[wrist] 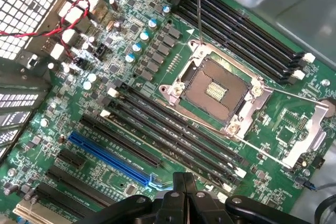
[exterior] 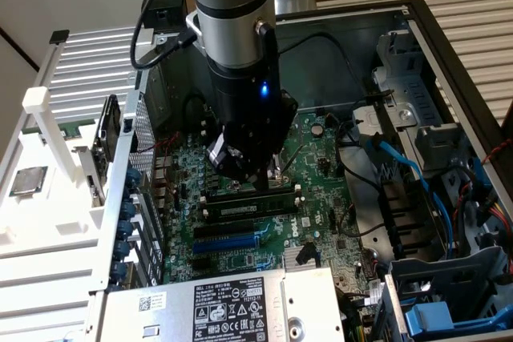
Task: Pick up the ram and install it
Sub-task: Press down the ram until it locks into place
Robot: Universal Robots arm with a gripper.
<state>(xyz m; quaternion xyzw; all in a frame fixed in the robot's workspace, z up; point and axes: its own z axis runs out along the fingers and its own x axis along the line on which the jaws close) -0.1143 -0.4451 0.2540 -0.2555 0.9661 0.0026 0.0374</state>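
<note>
Silver sheet metal is filling the lower centre of the exterior view, where a boxy grey power supply with a black-and-white label (exterior: 232, 306) is sitting nearest the camera. Just behind it a long blue plastic expansion slot (exterior: 228, 242) is lying across the green motherboard (exterior: 321, 162).

Behind that, at the centre of the frame, the ram (exterior: 248, 207), a long, narrow dark stick with a pale label strip, is lying lengthwise in the bank of black memory slots. It is looking level and lined up with them, apparently so that it is sitting in its slot.

The arm's black gripper (exterior: 244, 175) is hanging directly above the ram, pointing straight down, probably to bear on the stick's top edge. In the wrist view the gripper (wrist: 184, 184) is showing its fingers brought together, with nothing visible between them.

Beyond the fingertips the silver-framed square processor socket (wrist: 215, 87) is standing open and empty.
</note>
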